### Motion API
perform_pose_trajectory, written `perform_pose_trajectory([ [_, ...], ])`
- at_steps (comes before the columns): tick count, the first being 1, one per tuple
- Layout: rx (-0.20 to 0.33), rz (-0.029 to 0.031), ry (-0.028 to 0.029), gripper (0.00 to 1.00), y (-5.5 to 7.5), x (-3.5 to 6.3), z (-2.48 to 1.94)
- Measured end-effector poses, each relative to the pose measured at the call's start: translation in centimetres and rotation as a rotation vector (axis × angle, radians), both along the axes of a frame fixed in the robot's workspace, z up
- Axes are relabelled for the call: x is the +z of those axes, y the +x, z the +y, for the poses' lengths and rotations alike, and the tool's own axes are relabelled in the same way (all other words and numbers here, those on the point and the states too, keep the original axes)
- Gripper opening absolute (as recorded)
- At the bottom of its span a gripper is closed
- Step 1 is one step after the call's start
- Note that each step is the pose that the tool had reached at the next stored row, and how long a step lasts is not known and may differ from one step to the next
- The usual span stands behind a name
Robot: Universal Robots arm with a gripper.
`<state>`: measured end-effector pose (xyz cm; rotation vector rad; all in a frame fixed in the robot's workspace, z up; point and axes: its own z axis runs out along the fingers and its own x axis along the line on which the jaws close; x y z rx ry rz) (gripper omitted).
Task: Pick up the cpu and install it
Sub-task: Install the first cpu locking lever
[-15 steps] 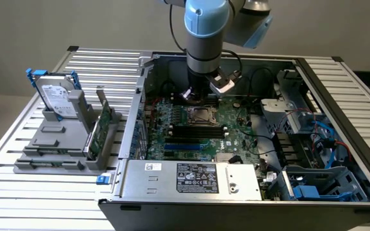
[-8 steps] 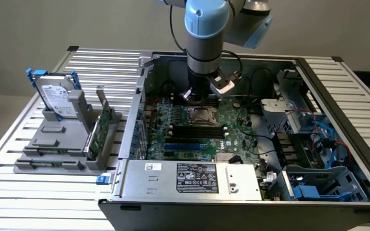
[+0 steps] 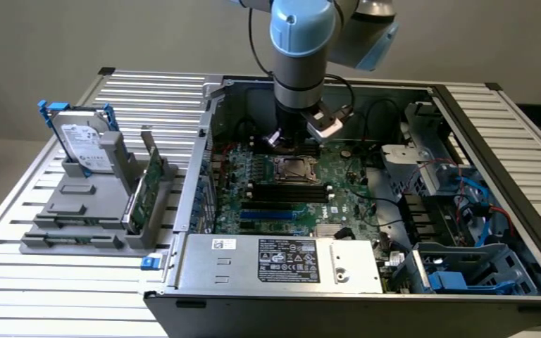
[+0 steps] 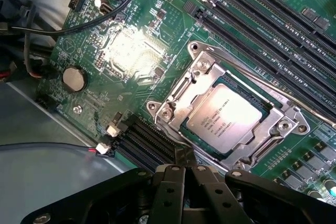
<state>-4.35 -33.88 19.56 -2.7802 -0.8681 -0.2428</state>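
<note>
Slatted grey metal table (image 3: 26, 282) carries an open black computer case (image 3: 365, 310). Inside it, the black gripper (image 4: 184, 169), fingers pressed together and empty, hovers just beside the small square silvery cpu (image 4: 224, 120), seated in its metal socket frame (image 4: 202, 74).

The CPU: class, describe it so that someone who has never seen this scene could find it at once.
Start at the open grey computer case on the slatted table, then the green motherboard on its floor. Near the board's middle, below the arm's tool, sits a silver metal socket frame; the small flat square CPU with a silvery top lies inside it. Unlike the long black memory slots alongside, it is square, shiny and printed.
</note>
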Motion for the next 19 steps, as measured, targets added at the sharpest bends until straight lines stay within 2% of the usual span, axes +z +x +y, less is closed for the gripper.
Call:
perform_pose_trajectory([
  [19,-0.016,0.0,-0.0009,0.11,0.48,-0.08,0.0],
])
